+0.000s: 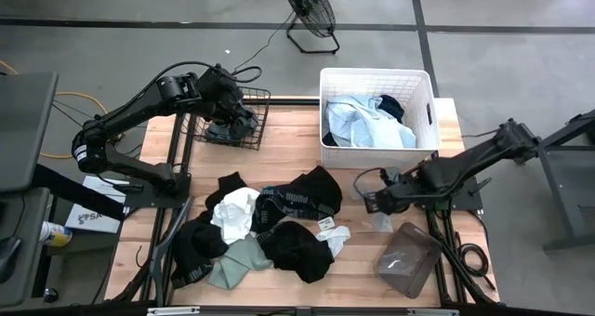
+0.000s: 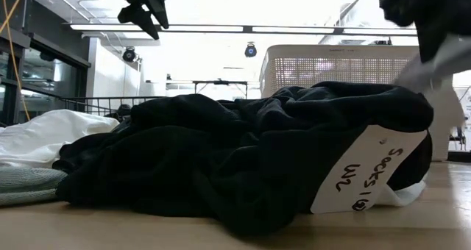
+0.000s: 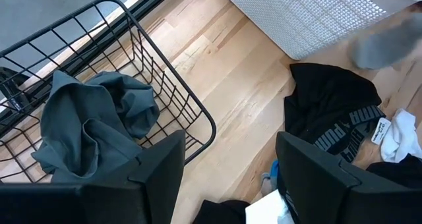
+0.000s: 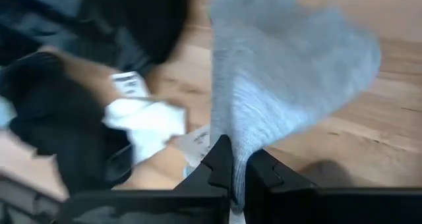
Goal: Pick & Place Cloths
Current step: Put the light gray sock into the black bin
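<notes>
Wooden tabletop (image 1: 297,139) stood on a grey concrete floor, with a black fan (image 1: 310,9) on the floor beyond its far edge.

Containers: the white basket (image 1: 426,102) sat at the far right of the table and held pale blue garments (image 1: 358,121) with a dark item (image 1: 390,105) on top. The wire basket (image 3: 165,85) sat at the far left, by the table's far edge; the left wrist view showed one crumpled grey-green cloth (image 3: 92,125) inside it.

Cloths: the main pile (image 1: 279,225) — black, white and sage pieces — lay across the near centre of the table. A tagged black garment (image 2: 257,154) filled the low view, its white label (image 2: 368,169) hand-marked. A grey plastic piece (image 1: 409,258) lay near the right front corner, apart from the pile.

Grippers: the left gripper (image 1: 228,107) hung over the wire basket, fingers apart and grasping nothing. The right gripper (image 1: 379,203) was clenched on a grey sock (image 4: 283,79), held just beside the pile's right edge, above the boards.

Open room: bare wood lay between the two baskets.
</notes>
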